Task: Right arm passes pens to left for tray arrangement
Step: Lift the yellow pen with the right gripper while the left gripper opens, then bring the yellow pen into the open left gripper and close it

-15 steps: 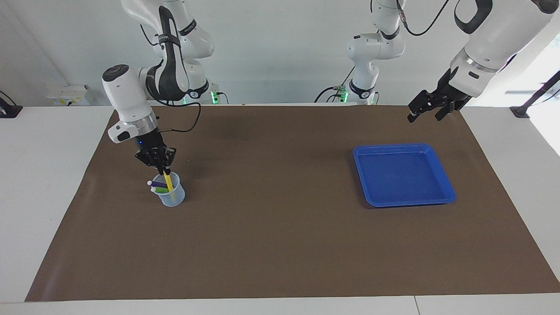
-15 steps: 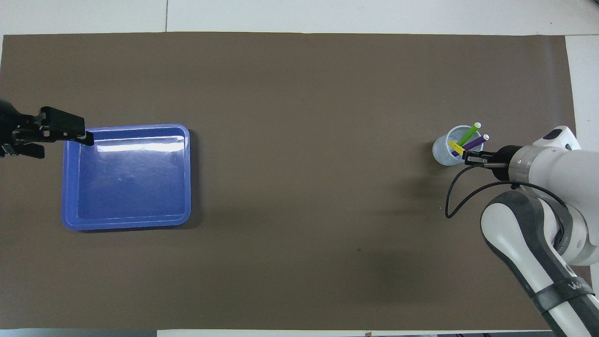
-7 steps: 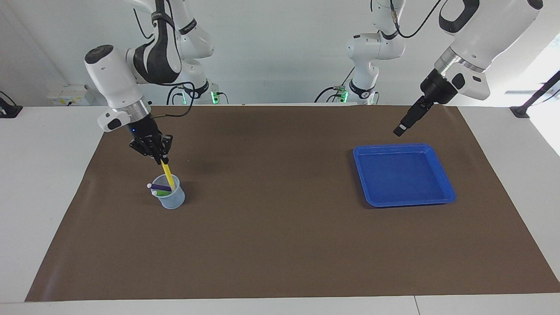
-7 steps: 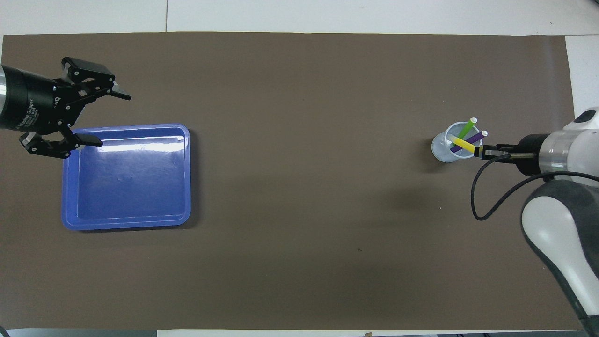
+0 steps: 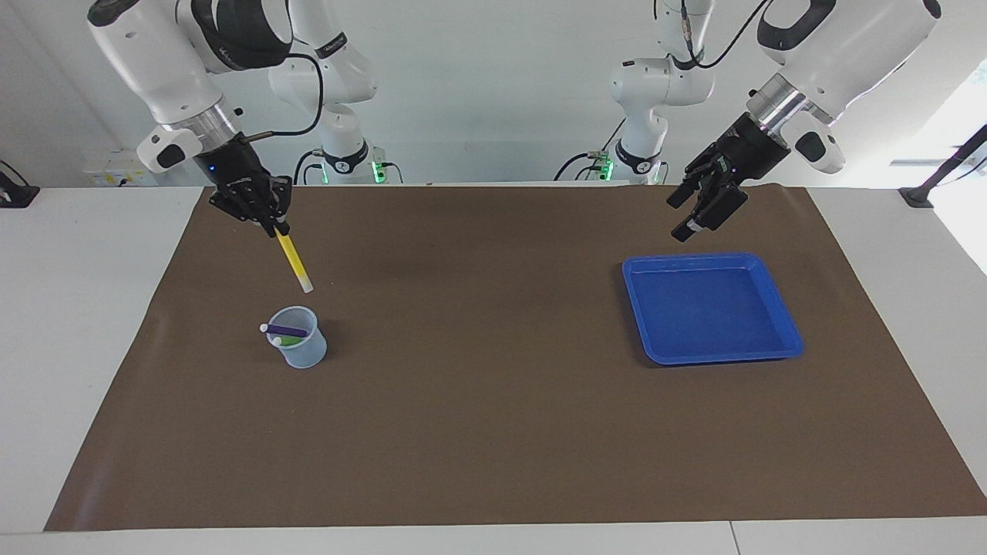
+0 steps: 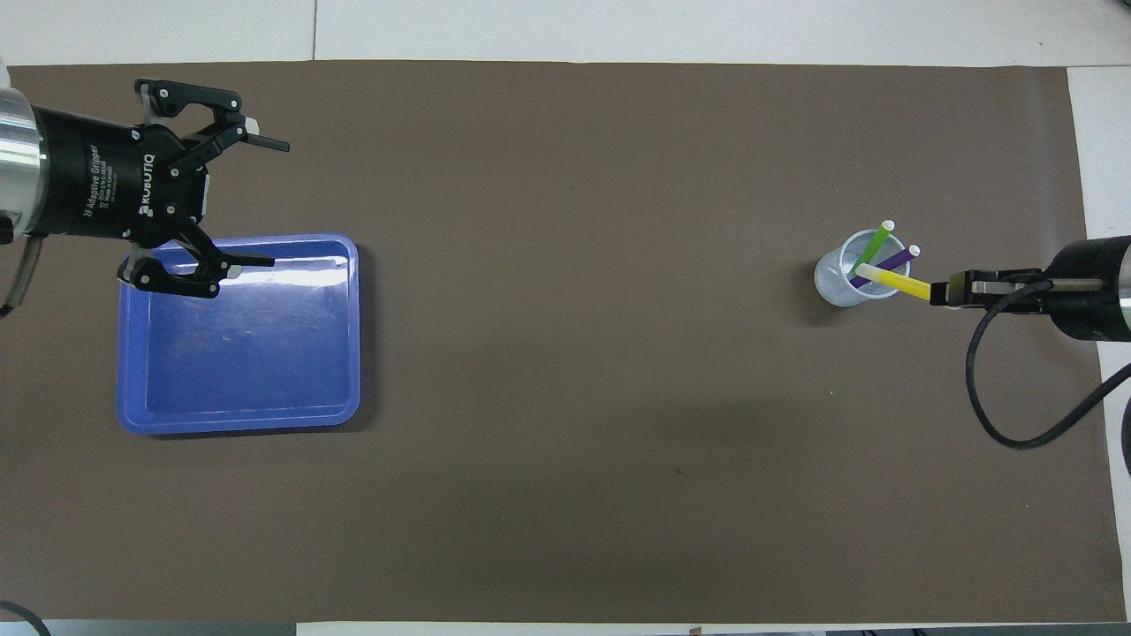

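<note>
- Nearest the robots, the right gripper hangs over the tabletop, its fingers pinching the yellow pen by its upper end; the pen slants down, its pale tip clear above the cup.
- The left gripper hovers over the tray's nearer edge, fingers spread wide, nothing between them.
- Farther out, the purple pen and green pen lean in the cup; the blue tray lies bare toward the left arm's end.
- The handover likely goes best mid-table: present the pen's free half crosswise and let go only once the left fingers hold it.
</note>
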`<state>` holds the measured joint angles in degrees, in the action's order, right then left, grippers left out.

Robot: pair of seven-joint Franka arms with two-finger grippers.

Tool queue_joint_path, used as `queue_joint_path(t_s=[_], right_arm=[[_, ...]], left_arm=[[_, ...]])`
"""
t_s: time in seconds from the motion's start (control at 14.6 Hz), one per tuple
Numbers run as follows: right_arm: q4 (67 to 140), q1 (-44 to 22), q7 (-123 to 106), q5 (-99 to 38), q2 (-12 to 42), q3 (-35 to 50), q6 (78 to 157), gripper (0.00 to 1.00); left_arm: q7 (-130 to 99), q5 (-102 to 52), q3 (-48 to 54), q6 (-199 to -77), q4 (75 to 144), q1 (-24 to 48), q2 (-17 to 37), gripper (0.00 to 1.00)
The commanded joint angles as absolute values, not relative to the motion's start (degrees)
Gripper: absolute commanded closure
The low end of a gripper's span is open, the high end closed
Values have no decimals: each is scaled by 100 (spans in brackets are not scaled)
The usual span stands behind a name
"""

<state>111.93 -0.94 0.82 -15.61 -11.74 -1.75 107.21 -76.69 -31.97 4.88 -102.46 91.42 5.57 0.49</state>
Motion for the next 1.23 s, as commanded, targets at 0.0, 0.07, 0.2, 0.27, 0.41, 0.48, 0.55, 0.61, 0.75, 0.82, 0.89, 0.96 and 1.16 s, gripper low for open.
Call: queue_joint_path(t_s=[0.0, 0.07, 0.2, 0.27, 0.41, 0.48, 0.55, 0.61, 0.75, 0.82, 0.89, 0.96, 1.16], right_arm=[[10863, -44, 972, -2518, -958, 192, 10651, 100], [10820, -44, 1358, -2775, -941, 376, 10731, 100], [10566, -44, 2097, -3022, -809, 798, 10942, 100], [10390, -44, 2553, -3215, -730, 991, 10960, 100], [10187, -79, 3083, -3357, -660, 1351, 11169, 100], [10178, -79, 3189, -3375, -650, 1545, 11301, 100], [10169, -79, 3338, -3384, -633, 1738, 11459, 100], [10117, -79, 3557, -3384, -607, 1958, 11591, 100], [10020, -79, 3953, -3366, -545, 2240, 11663, 100], [9950, -88, 4042, -3358, -510, 2337, 11689, 100], [9888, -97, 4173, -3357, -458, 2425, 11776, 100], [9853, -97, 4366, -3357, -422, 2530, 11908, 100], [9844, -97, 4597, -3357, -396, 2803, 12129, 100]], left_arm=[[-8024, -3838, 457, -10319, 9395, 571, 0, 0], [-8033, -4024, 457, -10301, 9491, 580, 0, 0], [-8330, -4463, 457, -10318, 9659, 589, 9, 0], [-8393, -4604, 483, -10327, 9694, 598, 17, 0], [-8437, -4929, 580, -10362, 9817, 598, 26, 0], [-8420, -4983, 589, -10380, 9913, 641, 9, 0], [-8411, -5018, 580, -10449, 9958, 755, -9, 0], [-8402, -5053, 589, -10546, 10019, 808, -9, 0], [-8245, -5360, 589, -10730, 10107, 896, -9, 0], [-8088, -5422, 598, -10801, 10151, 931, -9, 0], [-7747, -5484, 606, -10828, 10169, 984, 0, 0], [-7500, -5545, 598, -10854, 10230, 1063, 0, 0], [-7462, -5660, 598, -11248, 10450, 1248, -70, 0]])
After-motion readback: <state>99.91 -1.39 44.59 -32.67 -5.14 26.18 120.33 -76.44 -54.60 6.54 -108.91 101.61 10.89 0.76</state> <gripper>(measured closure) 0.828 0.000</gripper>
